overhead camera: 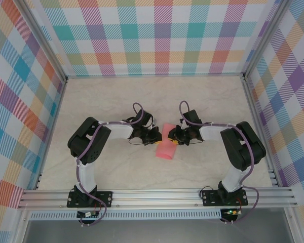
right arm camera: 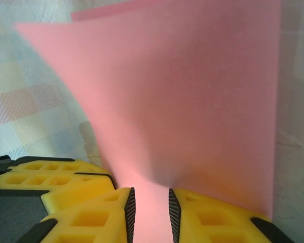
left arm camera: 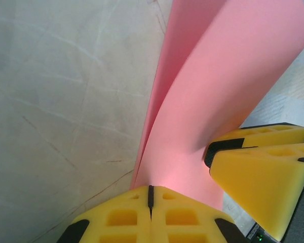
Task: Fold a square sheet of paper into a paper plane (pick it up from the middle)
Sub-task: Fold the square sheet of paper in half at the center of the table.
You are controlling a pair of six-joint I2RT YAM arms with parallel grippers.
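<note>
The square sheet of paper (overhead camera: 165, 148) is salmon-pink and bent into a loose fold, resting on the table between both arms at mid-table. My left gripper (overhead camera: 154, 136) is shut on one edge of it; in the left wrist view the paper (left arm camera: 218, 76) rises in two layers from the closed jaws (left arm camera: 151, 195). My right gripper (overhead camera: 174, 135) faces it from the other side. Its jaws (right arm camera: 151, 212) stand a finger-width apart with the paper (right arm camera: 182, 101) running down between the pads. The right gripper's yellow fingers (left arm camera: 258, 172) sit close beside the left's.
A pale marbled tabletop (overhead camera: 116, 101) lies under the arms. Plaid walls (overhead camera: 157, 35) close off the back and both sides. An aluminium rail (overhead camera: 157, 195) with both arm bases runs along the near edge.
</note>
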